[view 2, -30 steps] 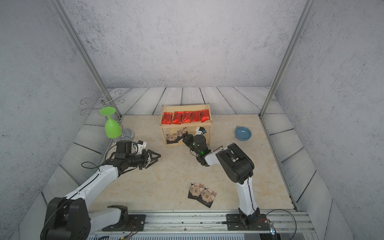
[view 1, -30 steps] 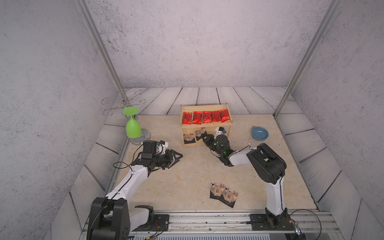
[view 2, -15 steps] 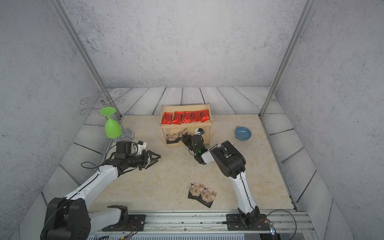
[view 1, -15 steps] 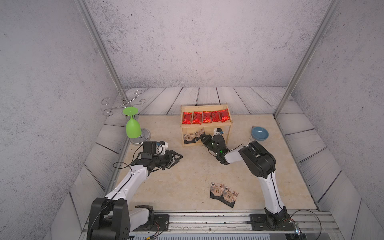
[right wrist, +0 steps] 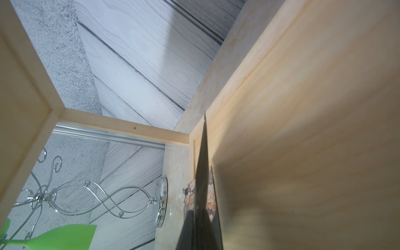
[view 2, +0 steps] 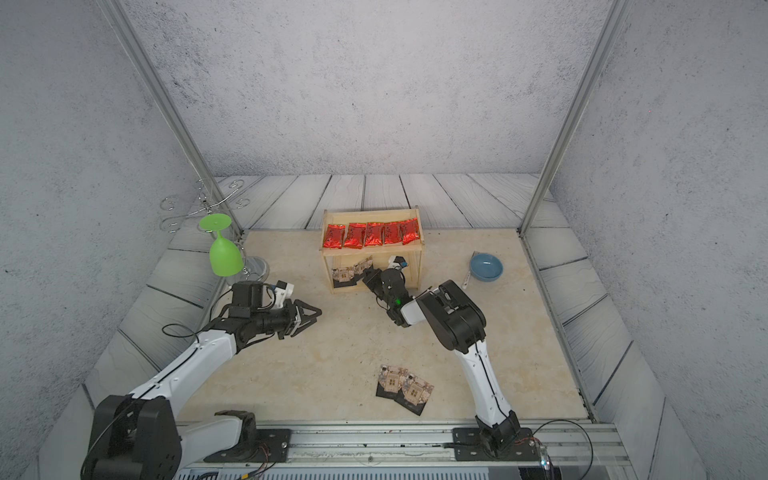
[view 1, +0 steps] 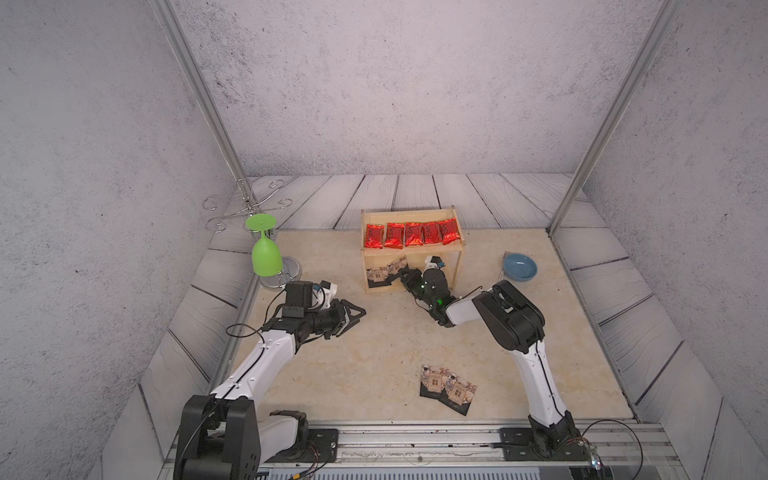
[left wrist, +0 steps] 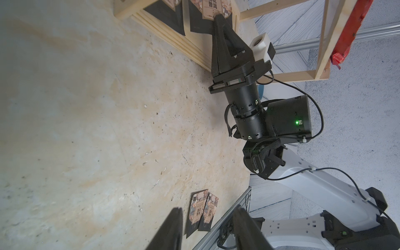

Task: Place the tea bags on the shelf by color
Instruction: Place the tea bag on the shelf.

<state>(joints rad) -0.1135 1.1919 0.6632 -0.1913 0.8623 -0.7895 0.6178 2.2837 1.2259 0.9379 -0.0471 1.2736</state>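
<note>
The left arm (view 1: 266,357) and right arm (view 1: 536,374) are glossy white tubes between boxy matte-black joints (view 1: 515,320), with thin black cables (left wrist: 321,116) looping alongside, a green light (left wrist: 297,122) behind the black wedge-fingered right hand (left wrist: 218,18), and a small white camera block (left wrist: 260,44) beside it.

Right gripper (view 1: 404,275) blocks shelf (view 1: 415,216) lower-tier front; table (view 1: 374,340) centre free.

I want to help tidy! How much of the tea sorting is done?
Done: five red sachets line the shelf's top tier, and one black packet lies on the lower tier. In hand: the right gripper is shut on a second black packet at that tier. To do: two black packets on the table; the left gripper is open and empty.
</note>
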